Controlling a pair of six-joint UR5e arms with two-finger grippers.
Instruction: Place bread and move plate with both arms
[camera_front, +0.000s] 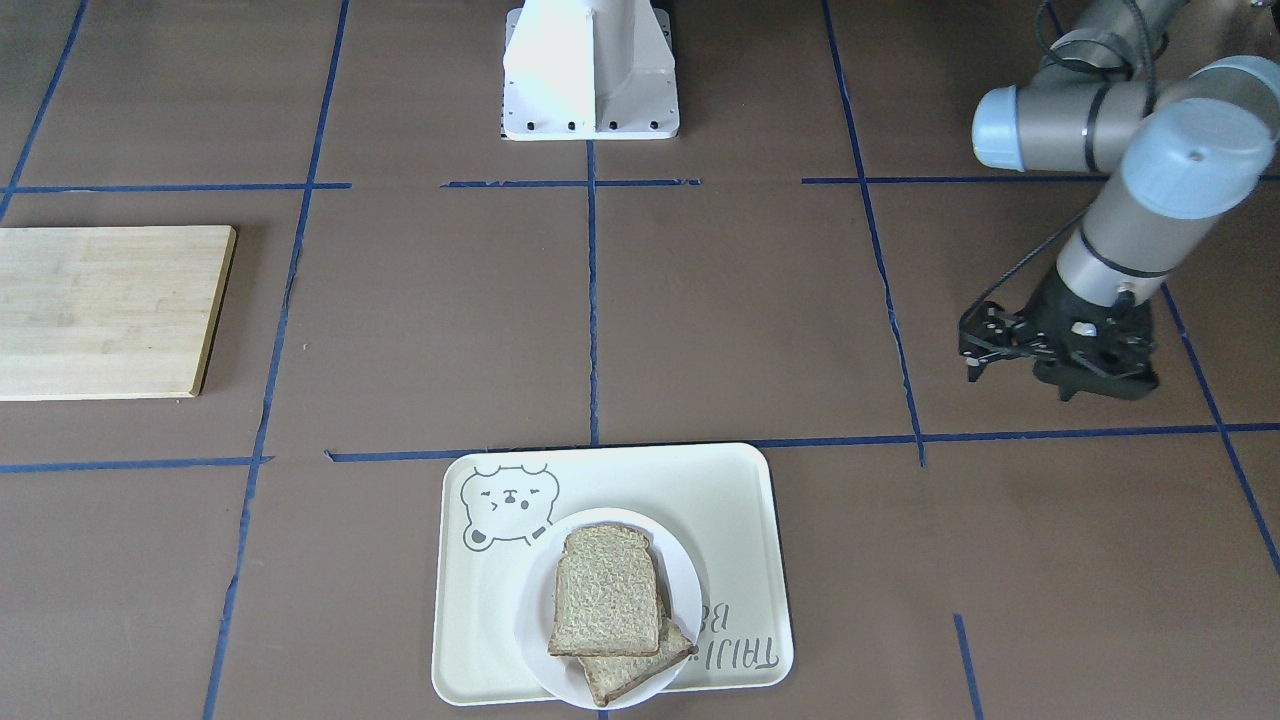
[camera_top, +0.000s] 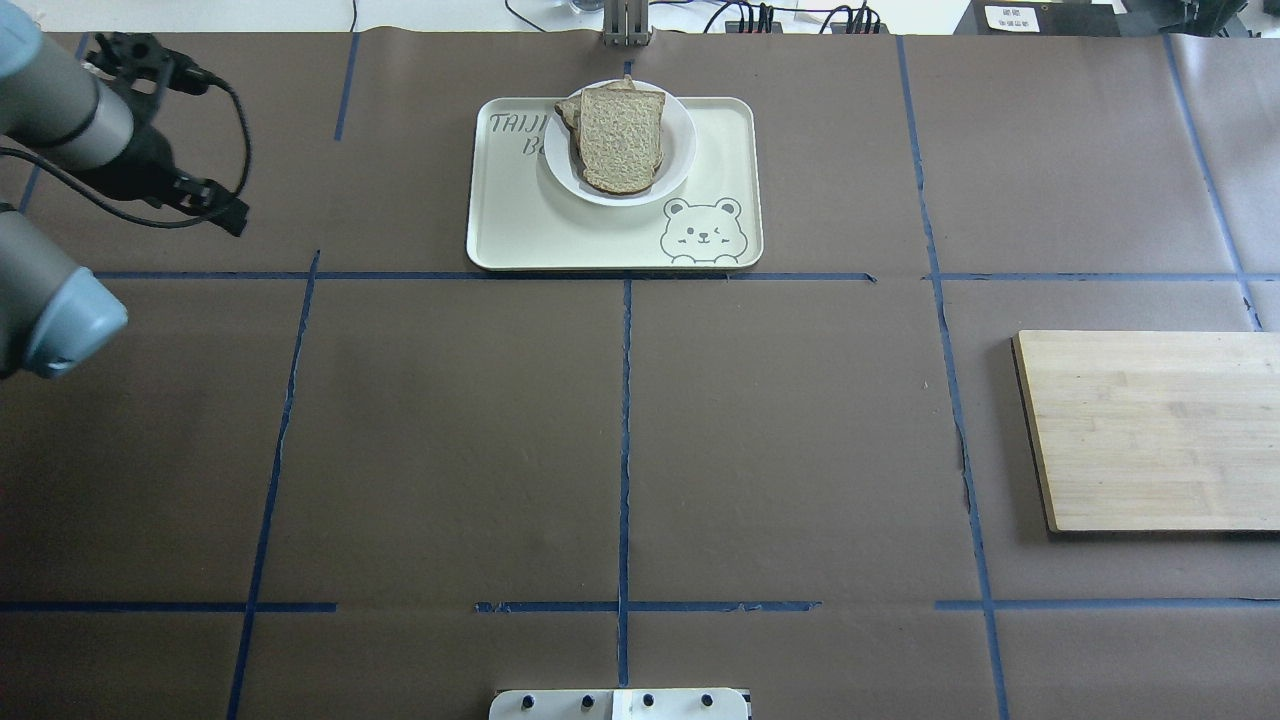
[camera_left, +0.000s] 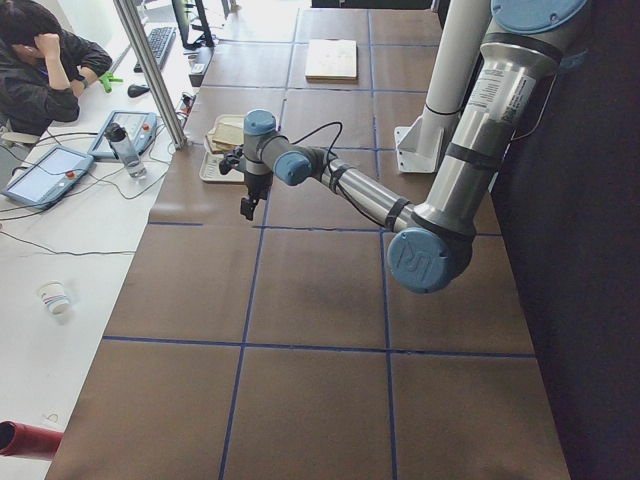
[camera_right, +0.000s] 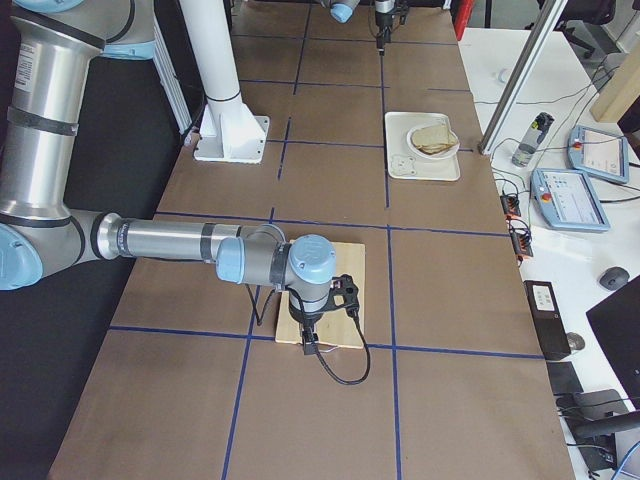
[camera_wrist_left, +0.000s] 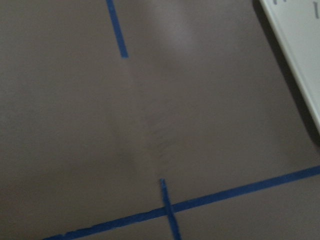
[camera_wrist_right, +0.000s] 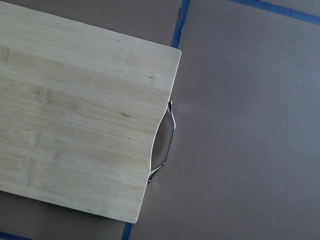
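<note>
The bread (camera_front: 605, 590) lies on top of another slice (camera_front: 635, 675) on the small white plate (camera_front: 690, 585), which sits on the cream bear tray (camera_front: 720, 500). The overhead view shows the bread (camera_top: 620, 135), the plate (camera_top: 682, 150) and the tray (camera_top: 520, 220) at the far middle of the table. My left gripper (camera_front: 968, 348) is open and empty above the table, well off to the tray's side; it also shows in the overhead view (camera_top: 225, 150). My right gripper (camera_right: 310, 345) hangs over the wooden board's near end, and it is open.
A bamboo cutting board (camera_top: 1150, 430) with a metal handle (camera_wrist_right: 167, 145) lies on my right. The white robot base (camera_front: 590, 70) stands at the near middle. Blue tape lines cross the brown paper. An operator (camera_left: 40, 60) sits beyond the table's far edge.
</note>
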